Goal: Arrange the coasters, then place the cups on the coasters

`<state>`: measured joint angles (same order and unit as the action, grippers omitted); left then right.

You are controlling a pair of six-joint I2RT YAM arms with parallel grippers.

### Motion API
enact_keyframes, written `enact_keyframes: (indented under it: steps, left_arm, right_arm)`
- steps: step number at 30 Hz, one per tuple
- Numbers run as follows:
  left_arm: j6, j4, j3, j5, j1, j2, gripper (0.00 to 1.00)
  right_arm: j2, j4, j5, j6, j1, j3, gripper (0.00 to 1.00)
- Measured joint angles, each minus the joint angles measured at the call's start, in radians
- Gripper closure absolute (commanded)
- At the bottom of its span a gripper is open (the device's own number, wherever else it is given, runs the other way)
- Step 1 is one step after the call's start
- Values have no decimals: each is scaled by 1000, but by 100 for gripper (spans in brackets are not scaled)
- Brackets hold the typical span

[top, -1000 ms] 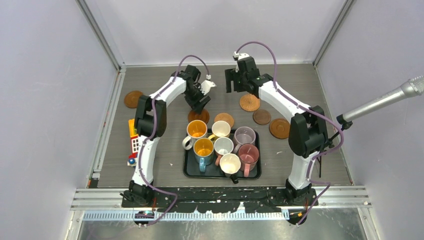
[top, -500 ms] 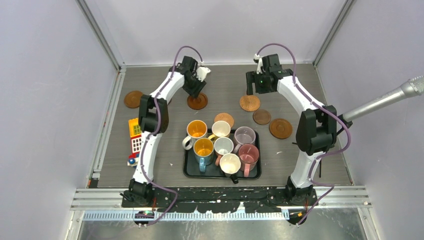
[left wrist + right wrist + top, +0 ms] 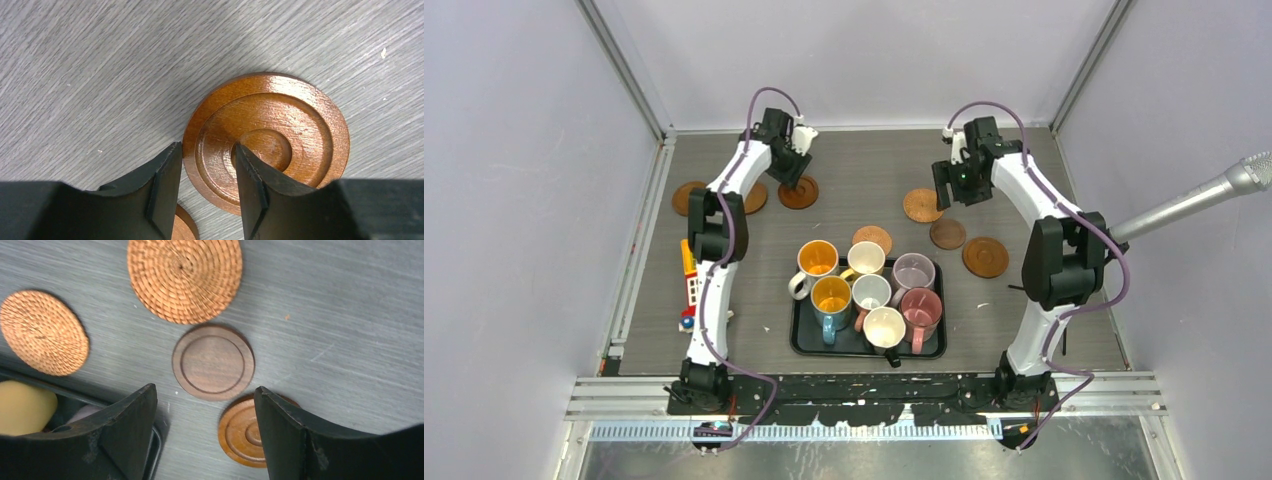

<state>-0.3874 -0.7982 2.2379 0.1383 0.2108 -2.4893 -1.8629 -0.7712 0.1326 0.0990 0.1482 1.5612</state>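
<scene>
While the right end effector (image 3: pixel 204 389) is hovering open, the left end effector (image 3: pixel 206 147) is part open over the rim of a glossy brown ringed coaster (image 3: pixel 300 120) for arranging.

The orange-brown coaster (image 3: pixel 265 145) shows glossy concentric rings; woven coasters (image 3: pixel 184 277) tan; dark brown coaster (image 3: pixel 213 361) ringed; surface (image 3: pixel 100 75) grey-grained; cup (image 3: pixel 22 407) perhaps pale yellow.

Seven coasters lie flat on the table (image 3: pixel 874 165). At the far left sit a brown coaster (image 3: pixel 689 198), a partly hidden coaster (image 3: pixel 756 198) and the glossy ringed coaster (image 3: pixel 799 192). To the right lie a woven coaster (image 3: pixel 922 205), a second woven coaster (image 3: pixel 872 239), a dark ringed coaster (image 3: pixel 947 233) and an orange-brown coaster (image 3: pixel 985 257). All the cups stand upright, crowded in the tray (image 3: pixel 806 338): orange-lined white cup (image 3: pixel 817 258), blue cup (image 3: pixel 831 296), yellow cup (image 3: pixel 865 258), plain white cup (image 3: pixel 871 291), lilac cup (image 3: pixel 912 270), pink cup (image 3: pixel 921 305), cream cup (image 3: pixel 885 326).
</scene>
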Motion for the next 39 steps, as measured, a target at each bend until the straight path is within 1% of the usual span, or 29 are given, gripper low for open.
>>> enact_keyframes:
  steps: [7,14,17,22,28,32,39]
  left_arm:
    - [-9,31,-44,-1,5,23,58]
    - [-21,47,-132,16,13,74,60]
    - [-31,48,-159,23,18,90,55]
    - [-35,41,-168,30,21,95,33]
    - [-23,-11,-123,35,22,79,16]
    - [-12,-37,-98,37,24,70,12]
    - [-11,-50,-76,47,25,70,10]
  right_arm:
    - [4,-80,-20,58,-52,-36,29]
    - [26,-130,-78,103,-68,-70,31]
    - [40,-145,-100,118,-68,-83,32]
    - [47,-151,-153,140,-68,-104,36]
    - [47,-163,-214,158,-72,-135,40]
    - [47,-165,-237,162,-72,-158,41]
    - [14,-145,-312,185,-72,-193,42]
